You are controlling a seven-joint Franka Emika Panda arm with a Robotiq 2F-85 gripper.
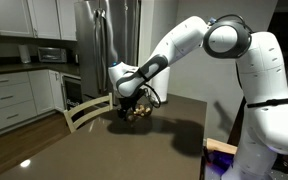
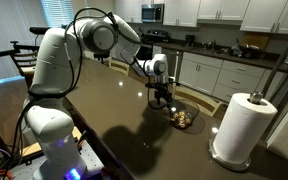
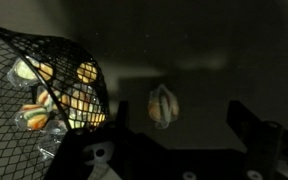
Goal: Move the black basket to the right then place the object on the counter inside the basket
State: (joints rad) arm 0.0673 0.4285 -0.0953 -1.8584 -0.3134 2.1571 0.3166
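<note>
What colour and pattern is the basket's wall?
The black basket has a black open diamond-mesh wall, clearest in the wrist view.

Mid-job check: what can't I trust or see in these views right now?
- Black basket: wrist view, left edge cuts it off; mesh blurs its contents.
- Pale object on the counter: wrist view, dim and blurred, kind unclear.
- Gripper: in an exterior view, too small and dark to tell whether it touches the basket.

No legible txt for you rn: no brand, label or nr readable on the arm (image 1: pixel 184 45), the paper towel roll (image 2: pixel 246 125) or the black basket (image 3: pixel 6 62). Pics too dark, too small.
</note>
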